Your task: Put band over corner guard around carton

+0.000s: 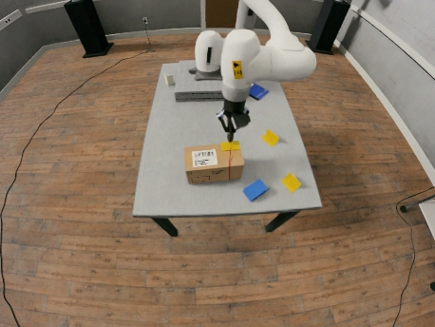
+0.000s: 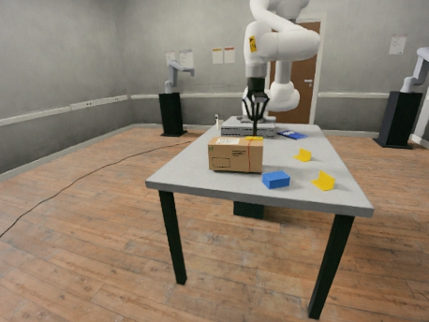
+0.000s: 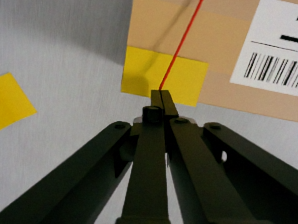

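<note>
The carton (image 1: 223,157) (image 2: 234,162) (image 3: 223,55) stands level on the table. A yellow corner guard (image 1: 225,146) (image 2: 259,139) (image 3: 137,75) sits on its top rear edge, near the right end in the top and exterior views. The red band (image 1: 230,167) (image 2: 249,156) (image 3: 182,41) runs down the front face and across the top over the guard's middle, slanting to my fingertips in the wrist view. My gripper (image 1: 231,138) (image 2: 255,134) (image 3: 159,103) points down at the guard's rear edge, shut on the band. The band's rear run is hidden.
Two loose yellow guards (image 1: 271,138) (image 1: 292,182) (image 2: 303,154) (image 2: 324,181) lie to the right. A blue block (image 1: 255,190) (image 2: 275,180) lies at the front right. A blue booklet (image 1: 259,91) (image 2: 292,135) and a small white object (image 1: 169,80) are at the back.
</note>
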